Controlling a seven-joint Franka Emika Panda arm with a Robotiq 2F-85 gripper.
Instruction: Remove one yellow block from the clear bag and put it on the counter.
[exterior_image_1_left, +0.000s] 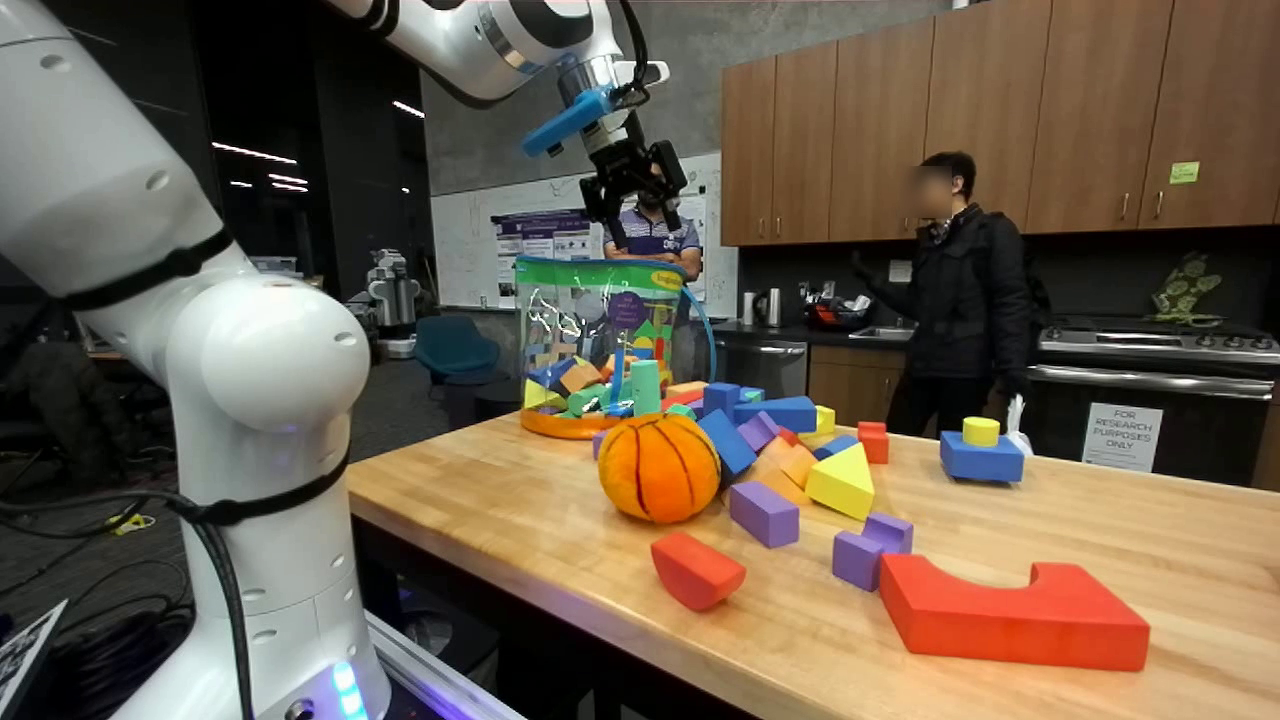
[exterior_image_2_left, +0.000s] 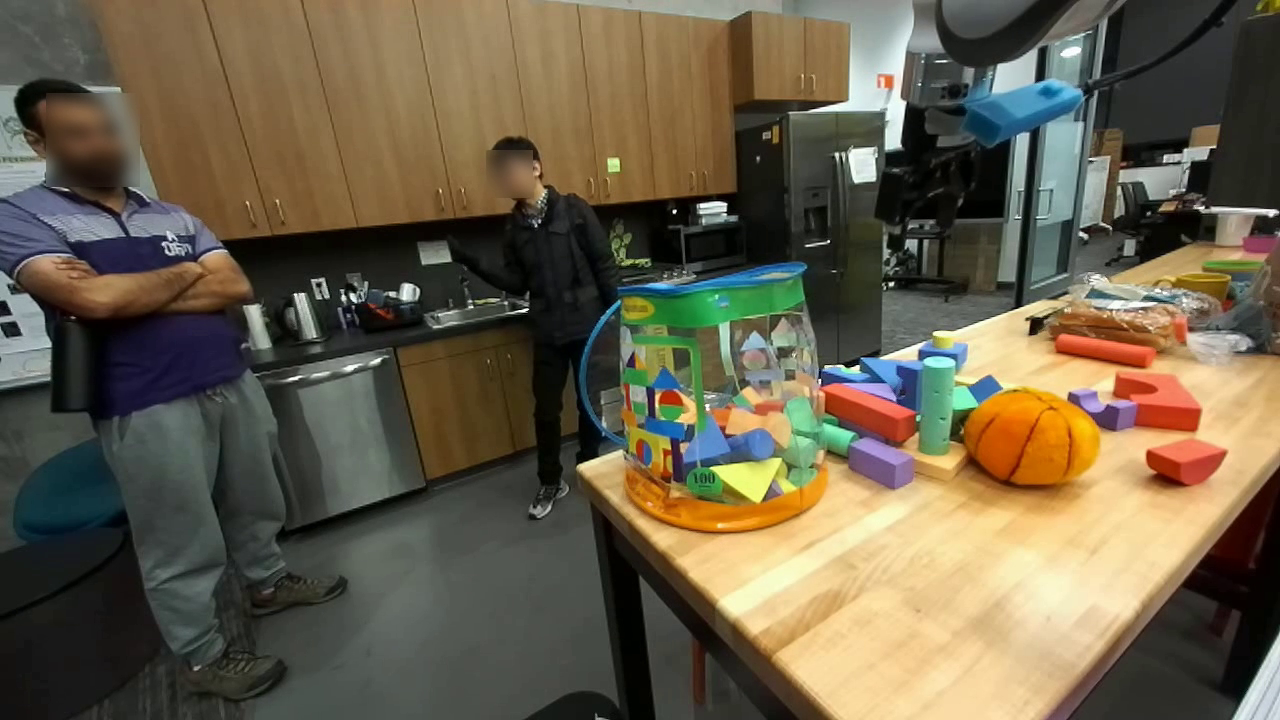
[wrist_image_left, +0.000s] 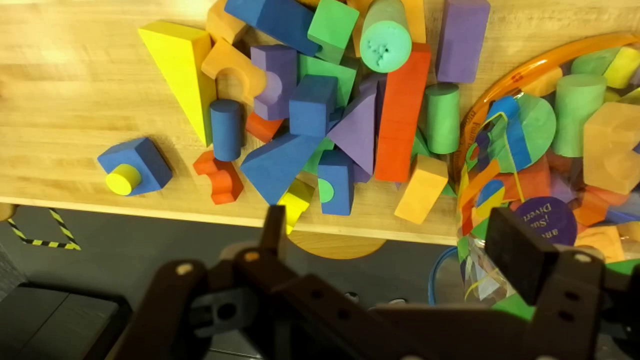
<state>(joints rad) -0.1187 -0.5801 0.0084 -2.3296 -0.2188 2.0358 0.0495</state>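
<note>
The clear bag (exterior_image_1_left: 597, 278) stands upright and open-topped on the wooden counter (exterior_image_1_left: 480, 490); it also shows in an exterior view (exterior_image_2_left: 712, 312) and at the right of the wrist view (wrist_image_left: 546, 220). Mixed blocks fill its lower part. A yellow block (exterior_image_2_left: 752, 480) shows through the wall low in the bag, and a yellow block (wrist_image_left: 621, 67) shows in the wrist view. My gripper (wrist_image_left: 392, 232) is open and empty. In an exterior view the gripper (exterior_image_1_left: 645, 226) appears above the bag's rim; in the wrist view its right finger overlaps the bag.
Several loose blocks are piled beside the bag, with a standing green cylinder (exterior_image_2_left: 937, 405) and an orange ball (exterior_image_1_left: 660, 468). A yellow wedge (wrist_image_left: 182, 70) lies on the counter. A blue block with a yellow cylinder (exterior_image_1_left: 981, 432) stands apart. Two people stand behind.
</note>
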